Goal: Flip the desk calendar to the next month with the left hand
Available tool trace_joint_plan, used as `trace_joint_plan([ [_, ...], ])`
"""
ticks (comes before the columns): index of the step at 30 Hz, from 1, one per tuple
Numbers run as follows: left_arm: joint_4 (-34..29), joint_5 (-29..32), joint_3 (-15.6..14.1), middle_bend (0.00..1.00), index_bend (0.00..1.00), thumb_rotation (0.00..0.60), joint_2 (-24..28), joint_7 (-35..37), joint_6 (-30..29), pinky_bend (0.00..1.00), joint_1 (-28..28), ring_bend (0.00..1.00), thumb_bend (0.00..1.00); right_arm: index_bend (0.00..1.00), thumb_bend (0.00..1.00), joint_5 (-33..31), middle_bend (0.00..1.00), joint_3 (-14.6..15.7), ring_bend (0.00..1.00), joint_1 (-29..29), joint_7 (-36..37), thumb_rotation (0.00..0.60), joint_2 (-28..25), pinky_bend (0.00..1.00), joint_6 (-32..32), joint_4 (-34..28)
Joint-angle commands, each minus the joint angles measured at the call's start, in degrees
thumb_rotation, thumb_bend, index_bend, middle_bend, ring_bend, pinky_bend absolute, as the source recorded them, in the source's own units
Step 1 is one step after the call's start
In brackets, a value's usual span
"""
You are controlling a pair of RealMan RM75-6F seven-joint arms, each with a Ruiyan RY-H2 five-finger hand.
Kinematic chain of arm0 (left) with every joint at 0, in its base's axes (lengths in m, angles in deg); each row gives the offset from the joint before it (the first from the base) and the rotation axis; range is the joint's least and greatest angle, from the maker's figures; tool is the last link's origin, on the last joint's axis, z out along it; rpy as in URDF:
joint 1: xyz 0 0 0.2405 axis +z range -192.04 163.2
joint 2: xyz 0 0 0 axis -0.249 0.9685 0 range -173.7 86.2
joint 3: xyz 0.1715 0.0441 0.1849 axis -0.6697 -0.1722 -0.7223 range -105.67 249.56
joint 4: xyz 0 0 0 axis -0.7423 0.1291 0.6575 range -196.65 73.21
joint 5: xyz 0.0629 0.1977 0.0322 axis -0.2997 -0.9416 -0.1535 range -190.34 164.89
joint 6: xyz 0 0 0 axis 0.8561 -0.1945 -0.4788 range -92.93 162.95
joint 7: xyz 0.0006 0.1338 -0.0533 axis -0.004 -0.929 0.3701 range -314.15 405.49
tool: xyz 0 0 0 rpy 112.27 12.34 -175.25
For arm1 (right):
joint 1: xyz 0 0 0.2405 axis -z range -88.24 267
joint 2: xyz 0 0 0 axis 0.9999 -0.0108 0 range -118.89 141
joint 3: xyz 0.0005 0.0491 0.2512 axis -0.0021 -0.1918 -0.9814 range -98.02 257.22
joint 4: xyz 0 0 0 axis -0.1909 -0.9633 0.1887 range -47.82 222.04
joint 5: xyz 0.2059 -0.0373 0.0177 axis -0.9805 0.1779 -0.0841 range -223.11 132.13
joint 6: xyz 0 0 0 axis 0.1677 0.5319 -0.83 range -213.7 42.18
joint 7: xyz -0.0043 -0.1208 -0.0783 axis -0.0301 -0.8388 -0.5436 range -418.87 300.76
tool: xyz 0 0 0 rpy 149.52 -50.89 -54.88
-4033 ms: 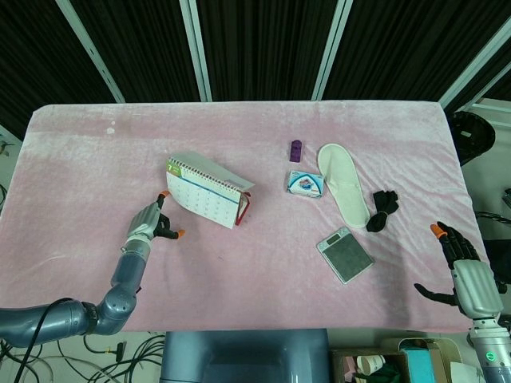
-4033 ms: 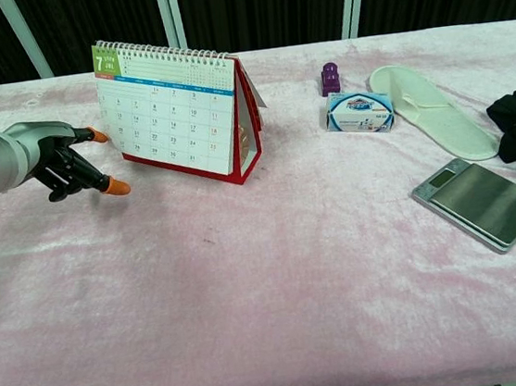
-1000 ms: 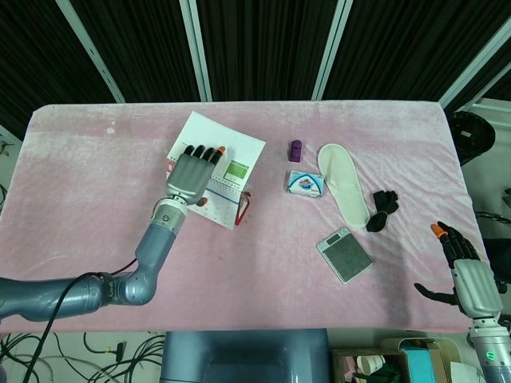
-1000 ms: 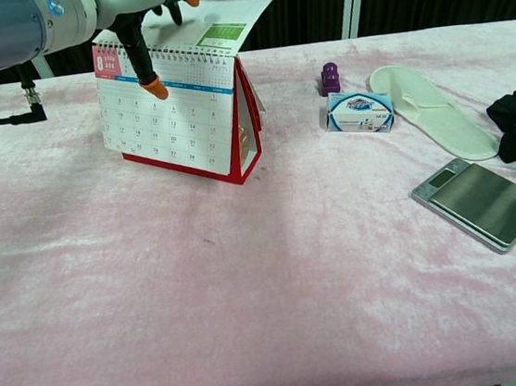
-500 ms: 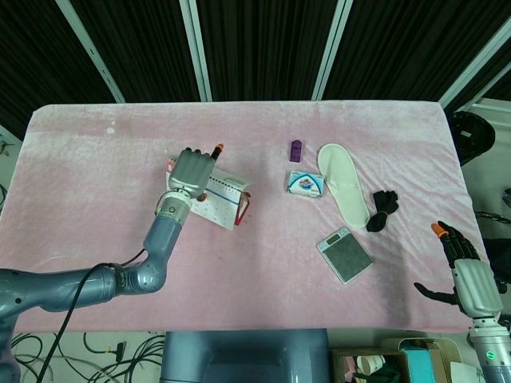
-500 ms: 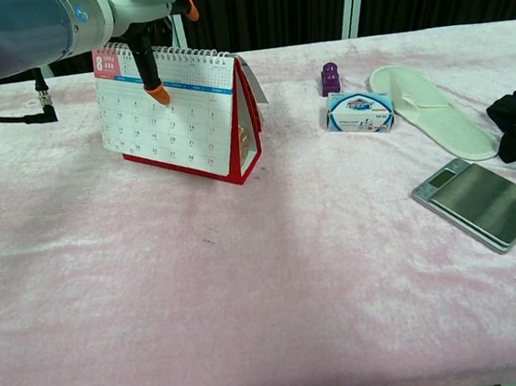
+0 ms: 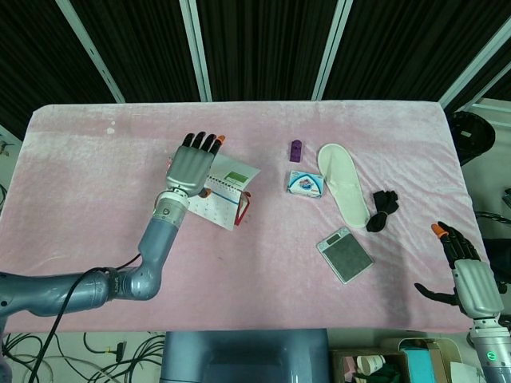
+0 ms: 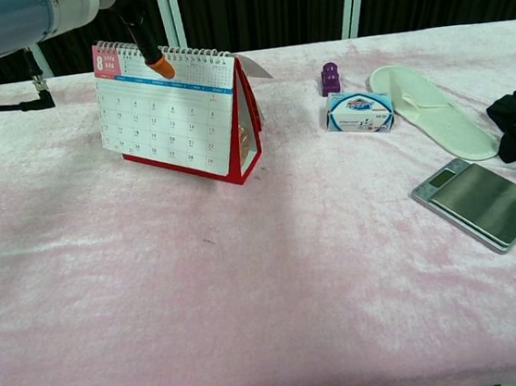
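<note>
the desk calendar (image 8: 173,119) stands as a red-edged tent on the pink worktop (image 8: 270,294), its front sheet marked with an 8 in a pink corner box. in the head view a turned-over page with a green block (image 7: 236,174) lies out past the spiral on the far side. the left hand (image 7: 192,165) is directly above the calendar's top edge, fingers extended and slightly spread, holding nothing; in the chest view one orange fingertip (image 8: 164,70) hangs right at the spiral binding, and whether it touches the sheet cannot be told. the left arm (image 7: 120,279) runs back from the hand toward the near edge of the worktop.

to the right of that hand, well apart, sits a small purple object (image 8: 329,79), and just nearer than it a blue and white packet (image 8: 359,112). further right lies a pale slipper (image 8: 432,124), sole long and slanting, with a black bundle of fabric (image 8: 515,125) beside its near end. nearer than these, a grey kitchen scale (image 8: 481,202) lies flat.

the right hand (image 7: 465,267) shows only in the head view, at the far right over the worktop's edge, well away from everything, its fingers open and apart with nothing in them.
</note>
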Motion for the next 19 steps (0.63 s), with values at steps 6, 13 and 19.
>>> trace_joint_plan([
  [6, -19.44, -15.47, -7.33, 0.04, 0.0, 0.6, 11.53, 8.28, -12.3, 0.05, 13.18, 0.01, 0.0, 0.0, 0.06, 0.5, 0.0, 0.03, 0.0, 0.08, -1.22, 0.6, 0.24, 0.09, -0.61, 0.41],
  [13, -23.53, -31.66, -20.39, 0.0, 0.0, 0.6, 17.94, 14.4, -22.42, 0.0, 26.5, 0.0, 0.0, 0.0, 0.06, 1.07, 0.0, 0.03, 0.0, 0.25, -2.82, 0.6, 0.61, 0.09, -1.48, 0.75],
  [19, -17.81, -41.39, -28.28, 0.0, 0.0, 0.6, 17.7, 20.61, -29.27, 0.0, 36.0, 0.0, 0.0, 0.0, 0.06, 1.08, 0.0, -0.08, 0.0, 0.41, -3.74, 0.6, 0.87, 0.09, -2.0, 0.87],
])
